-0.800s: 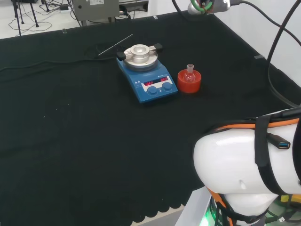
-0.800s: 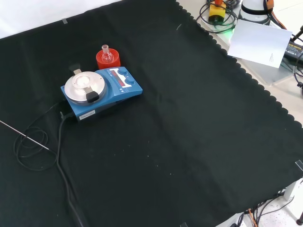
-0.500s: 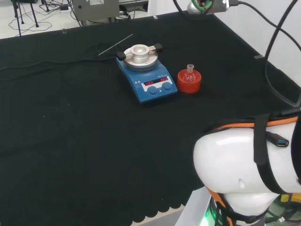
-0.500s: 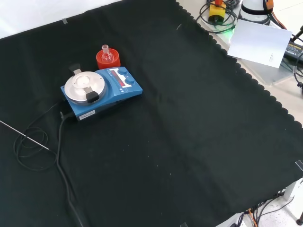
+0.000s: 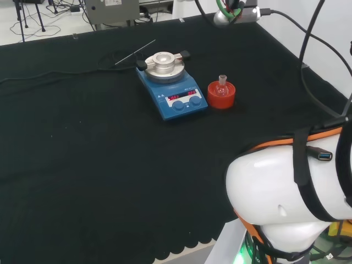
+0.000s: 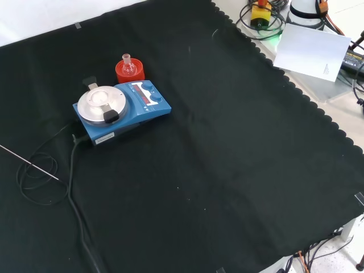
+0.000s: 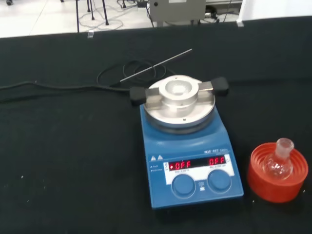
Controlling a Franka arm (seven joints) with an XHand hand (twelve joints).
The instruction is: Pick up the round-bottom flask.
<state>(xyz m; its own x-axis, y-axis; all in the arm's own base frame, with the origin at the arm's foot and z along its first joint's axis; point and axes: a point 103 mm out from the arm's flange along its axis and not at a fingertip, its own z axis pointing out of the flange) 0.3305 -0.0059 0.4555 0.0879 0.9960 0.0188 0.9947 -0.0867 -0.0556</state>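
A small clear round-bottom flask (image 5: 221, 86) stands upright in a red ribbed ring stand (image 5: 221, 97) on the black cloth. In the head view it is just right of a blue stirrer plate (image 5: 171, 91). In the front view the flask (image 6: 128, 63) and its stand (image 6: 129, 73) sit behind the stirrer plate (image 6: 122, 108). The wrist view looks down from a distance on the flask (image 7: 279, 162) in its red stand (image 7: 278, 176), beside the plate (image 7: 187, 163). Nothing touches the flask.
A metal block (image 5: 164, 62) tops the stirrer plate. A thin metal rod (image 5: 135, 52) and a coiled black cable (image 6: 40, 176) lie beyond it. The arm's white link (image 5: 286, 203) fills the head view's lower right. Cables hang at its upper right.
At the head view's top edge the arm's end and its cables have shifted a little to the left and down. The flask, stand and stirrer plate have not moved.
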